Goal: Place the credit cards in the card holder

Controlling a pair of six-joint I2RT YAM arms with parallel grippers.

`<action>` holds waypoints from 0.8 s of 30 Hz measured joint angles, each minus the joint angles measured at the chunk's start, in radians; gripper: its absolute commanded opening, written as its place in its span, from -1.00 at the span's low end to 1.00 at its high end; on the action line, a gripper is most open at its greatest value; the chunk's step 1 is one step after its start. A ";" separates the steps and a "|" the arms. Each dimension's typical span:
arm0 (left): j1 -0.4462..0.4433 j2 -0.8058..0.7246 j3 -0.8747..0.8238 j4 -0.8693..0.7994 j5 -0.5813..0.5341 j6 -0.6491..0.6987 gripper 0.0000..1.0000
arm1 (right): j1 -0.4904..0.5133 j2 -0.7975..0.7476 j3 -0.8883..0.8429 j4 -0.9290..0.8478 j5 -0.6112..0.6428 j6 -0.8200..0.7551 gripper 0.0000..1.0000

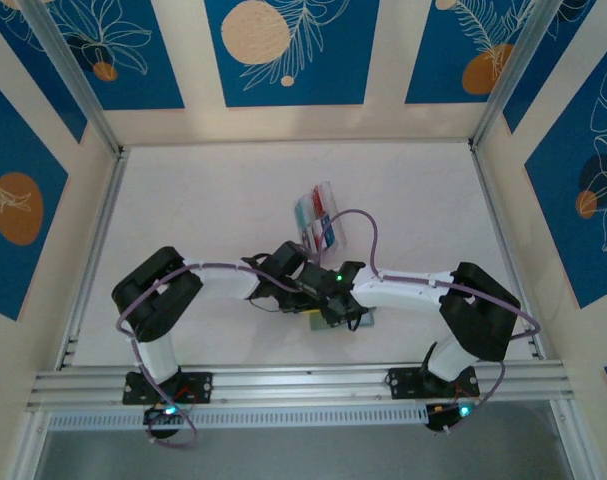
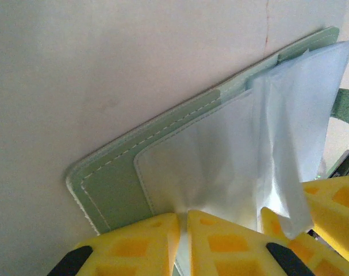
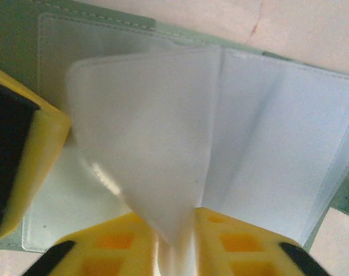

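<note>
The card holder point(image 1: 363, 320), a sage-green wallet, lies open and flat near the table's front, its clear plastic sleeves facing up. My left gripper point(image 1: 311, 294) point(image 2: 184, 215) is shut on the near edge of one clear sleeve point(image 2: 208, 155) that lies flat on the green cover point(image 2: 111, 184). My right gripper point(image 1: 335, 308) point(image 3: 174, 224) is closing on another clear sleeve leaf point(image 3: 145, 126), lifted and curled up off the card holder point(image 3: 13, 34). The two grippers meet right beside each other. The credit cards point(image 1: 316, 218), red and teal among them, rest in a clear box further back.
The clear plastic box point(image 1: 328, 232) stands just behind the grippers, in the middle of the white table point(image 1: 203, 210). Metal frame posts and patterned blue walls close in the table on three sides. A rail point(image 1: 283, 382) runs along the front edge.
</note>
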 measured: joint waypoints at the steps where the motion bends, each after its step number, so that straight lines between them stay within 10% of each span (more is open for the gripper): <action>1: 0.000 -0.001 -0.001 0.000 0.000 0.000 -0.65 | 0.000 0.000 0.000 -0.002 0.003 0.000 -0.80; 12: 0.000 -0.018 -0.006 -0.019 -0.011 0.016 -0.64 | -0.057 -0.048 -0.021 0.012 -0.055 0.018 -1.00; 24: 0.000 -0.022 -0.005 -0.035 -0.021 0.027 -0.66 | -0.254 -0.222 -0.156 0.048 -0.166 0.168 -0.10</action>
